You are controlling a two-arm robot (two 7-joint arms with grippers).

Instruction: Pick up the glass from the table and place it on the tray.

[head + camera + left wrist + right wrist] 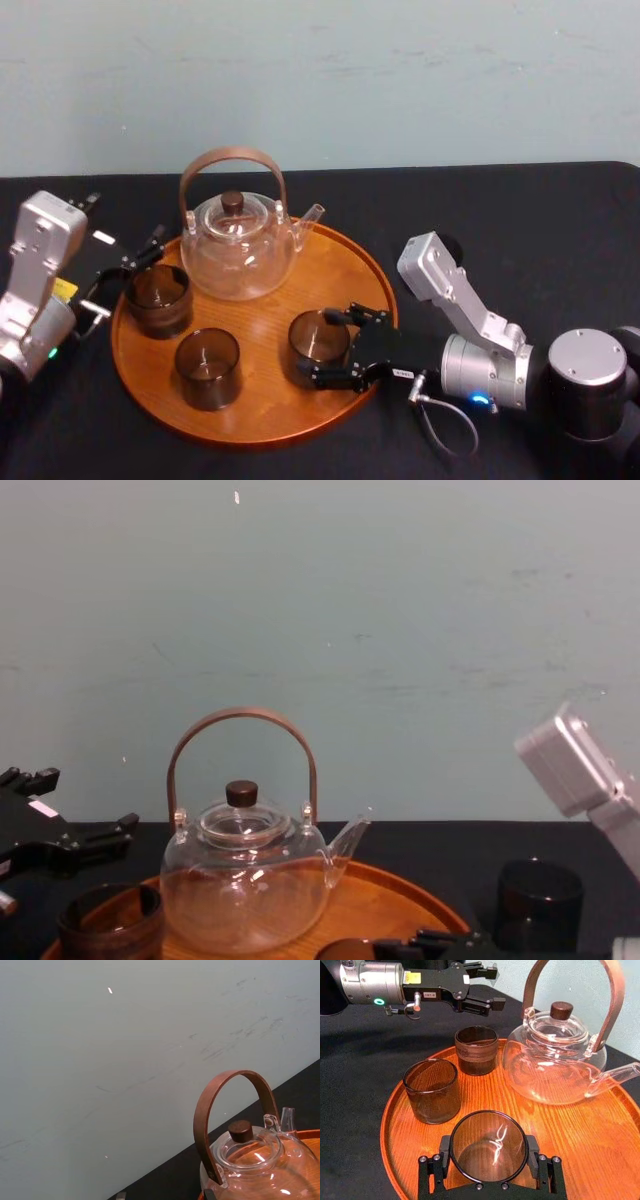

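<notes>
Four drinking vessels and one teapot, all standing on the tray [262,405] except one black vessel on the desk to its right. The tray is round, orange-brown wood with a low raised rim, and lies on the black-covered desk [530,220] before a pale wall [420,600].

1. Glass [318,340]: smoky and see-through, upright on the right front part of the tray, inside the rim. The right end effector [489,1152] reaches in over the tray's right edge. Its fingers [445,1147] sit one on each side of the glass and lie against the wall of the glass. The base of the glass rests on the wood.

2. Tumbler [431,1091]: brown-tinted and upright on the tray's front left part. It stands apart from the glass and from the dark cup.

3. Dark cup [476,1050]: banded and opaque-looking, upright at the tray's left side, just beside the teapot.

4. Teapot [240,245]: clear glass with a curved brown handle, a dark knob on the lid and a spout pointing to the right. It stands at the rear of the tray.

5. Left end effector [494,987]: above the desk at the tray's left edge, near the dark cup and clear of it. Its fingers are spread wide with nothing between them.
</notes>
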